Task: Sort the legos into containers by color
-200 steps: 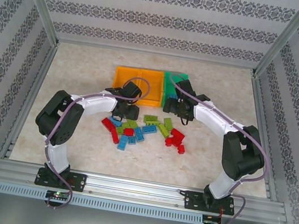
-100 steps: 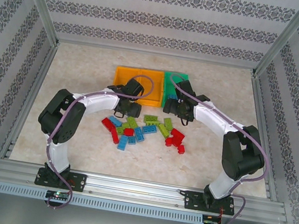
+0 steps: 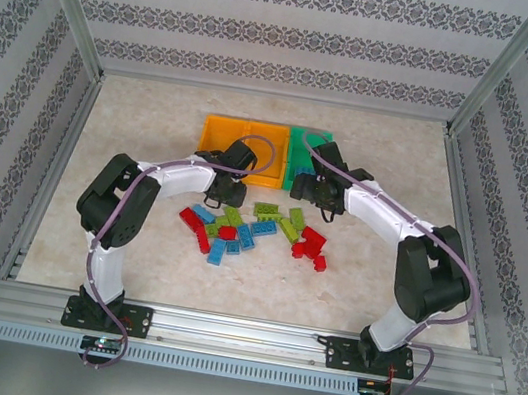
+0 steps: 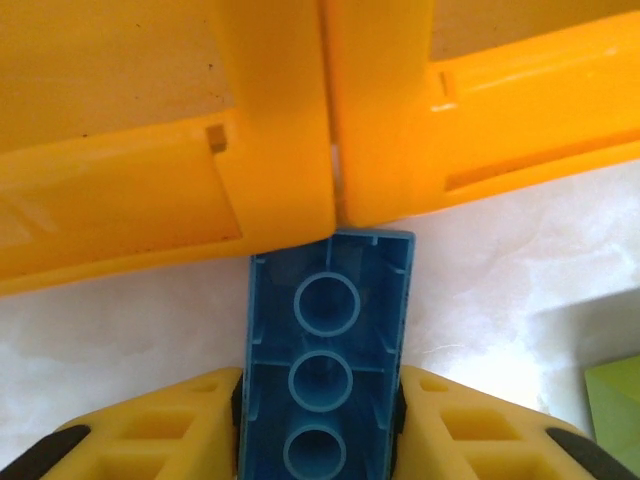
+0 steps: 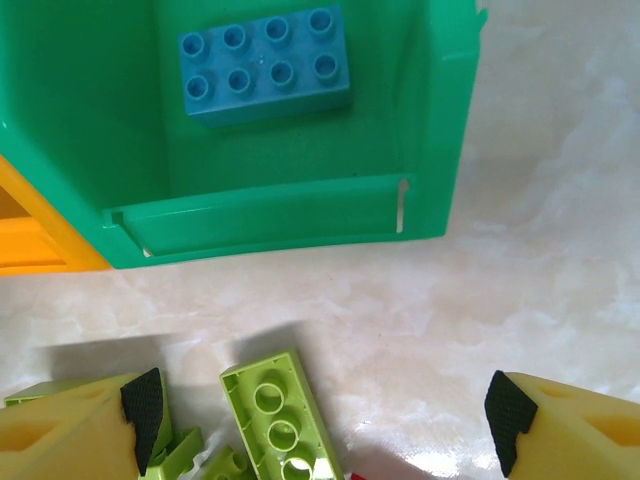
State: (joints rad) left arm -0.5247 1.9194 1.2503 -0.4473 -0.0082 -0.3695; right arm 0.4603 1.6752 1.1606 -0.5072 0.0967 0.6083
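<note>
In the left wrist view my left gripper (image 4: pixel 320 425) is shut on a blue lego (image 4: pixel 328 340), held underside up. Its far end reaches the seam between the two orange containers (image 4: pixel 150 200) (image 4: pixel 480 130). From above, the left gripper (image 3: pixel 228 189) hovers just in front of the orange containers (image 3: pixel 229 136). My right gripper (image 5: pixel 325 415) stands open over the table in front of the green container (image 5: pixel 290 215). A blue lego (image 5: pixel 265 62) lies inside that container. An upturned lime lego (image 5: pixel 275 410) lies below the open jaws. The pile of red, blue and lime legos (image 3: pixel 249 227) sits mid-table.
The three containers stand side by side at the middle back, green (image 3: pixel 308 144) on the right. A lime lego (image 4: pixel 612 400) lies right of the left gripper. Metal frame rails border the table on all sides.
The left gripper has shut on the blue lego and moved back towards the orange containers. The right gripper has barely moved and stays open.
</note>
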